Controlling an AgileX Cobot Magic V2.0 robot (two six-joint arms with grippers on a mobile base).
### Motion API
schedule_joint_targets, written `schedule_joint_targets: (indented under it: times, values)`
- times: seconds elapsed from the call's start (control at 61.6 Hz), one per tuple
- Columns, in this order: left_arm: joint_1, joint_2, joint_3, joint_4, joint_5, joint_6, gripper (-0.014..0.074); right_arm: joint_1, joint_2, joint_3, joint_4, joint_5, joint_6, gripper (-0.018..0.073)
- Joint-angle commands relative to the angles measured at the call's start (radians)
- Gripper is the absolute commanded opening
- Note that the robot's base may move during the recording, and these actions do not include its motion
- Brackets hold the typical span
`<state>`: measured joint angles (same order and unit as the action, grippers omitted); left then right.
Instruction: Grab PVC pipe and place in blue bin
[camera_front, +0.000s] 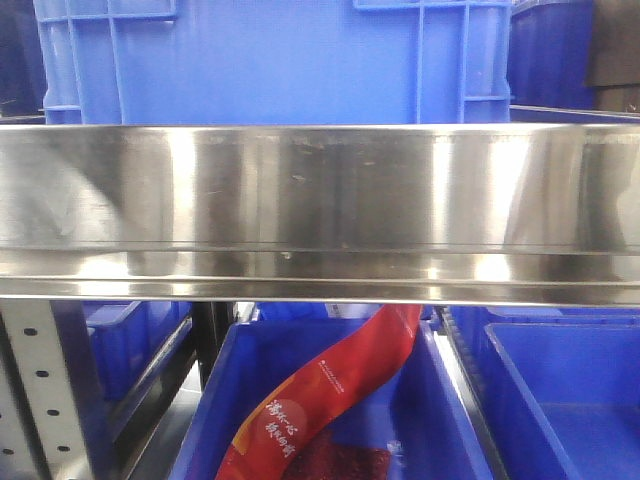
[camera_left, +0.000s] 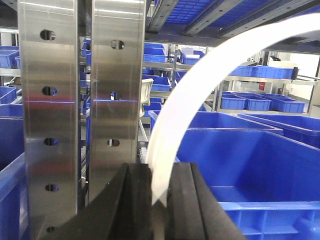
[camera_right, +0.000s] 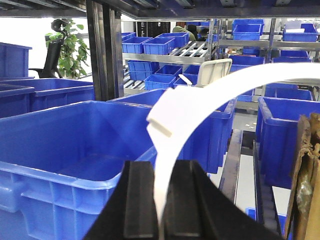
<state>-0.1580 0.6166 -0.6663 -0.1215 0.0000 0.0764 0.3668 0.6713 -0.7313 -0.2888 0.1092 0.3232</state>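
Left wrist — left hand (camera_left: 159, 171) clamps white strip (camera_left: 192, 85); right hand (camera_right: 160, 169) likewise.

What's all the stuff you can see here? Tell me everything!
Blue bins: many, blue, on racks all around.
Blue crate: one, blue, atop the steel shelf.
Steel shelf: one, silver, across the front view.
Red packet: one, red, in a bin under the shelf.
Steel posts: two, silver, left in left wrist view.
Plant: one, green, far left in right wrist view.
White strip: one per wrist view, white, curving up from the fingers.
Left gripper: one, black, shut on a strip.
Right gripper: one, black, shut on a strip.
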Motion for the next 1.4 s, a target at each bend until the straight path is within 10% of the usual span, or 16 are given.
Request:
schedule_joint_targets:
  times: [0.0,1.04,1.381]
  values:
    - [-0.006,-0.003,-0.001,-0.008,-0.024,-0.001,-0.0111,0.001,-0.007,-0.004,-0.011,-0.02,-0.005,-0.0168]
    - [-0.006,-0.003,-0.009,-0.077,-0.009,-0.001,-0.0111,0.001,-0.007,-0.004,-0.009,-0.042,-0.005,-0.0168]
    - [-0.006,0.128,-0.395,-0.099,0.483,-0.001,-0.0111,0.019,0.043,-0.145,0.156,-0.036,0.0,-0.0168]
